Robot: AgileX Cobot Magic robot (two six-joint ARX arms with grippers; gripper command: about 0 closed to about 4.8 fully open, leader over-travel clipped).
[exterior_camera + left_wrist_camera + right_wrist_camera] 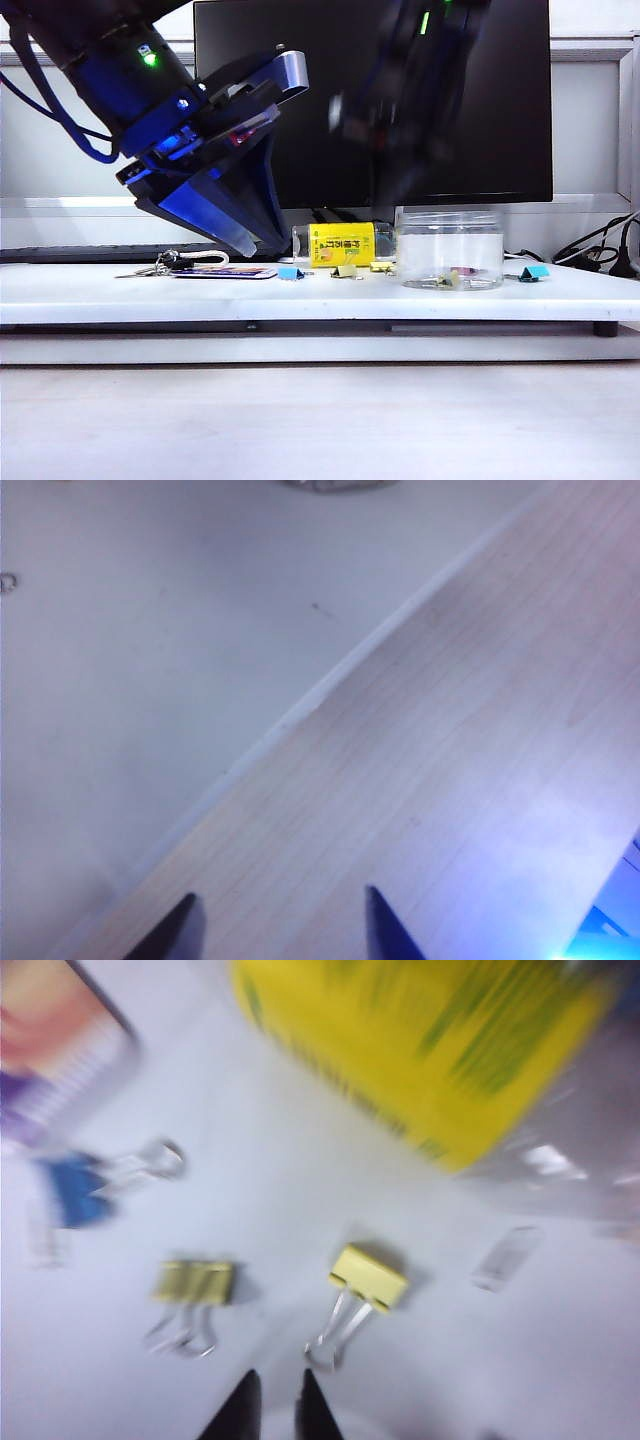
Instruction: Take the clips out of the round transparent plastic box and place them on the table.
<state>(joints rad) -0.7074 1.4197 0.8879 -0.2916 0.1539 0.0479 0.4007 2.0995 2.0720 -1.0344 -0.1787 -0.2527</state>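
- Pale-yellow binder clips [368, 1278] with silver wire handles are lying on the white table [300, 295] near its back edge, beside the clear bottle with a yellow printed label [342, 243]; another is sitting in the round transparent plastic box [450, 248].
- Right gripper [273, 1407] is hovering over them, fingers narrowly parted, empty.
- Left gripper [280, 925] is hanging over the front edge, fingers half open, empty.

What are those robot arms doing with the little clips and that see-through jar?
The robot is taking clips out of the round transparent plastic box and putting them on the table. Two yellow clips lie on the table near the clear bottle with a yellow label. The right gripper hangs well above them, its jaws only slightly apart and holding nothing. At least one clip sits in the jar. The left gripper waits half open, off to the left.
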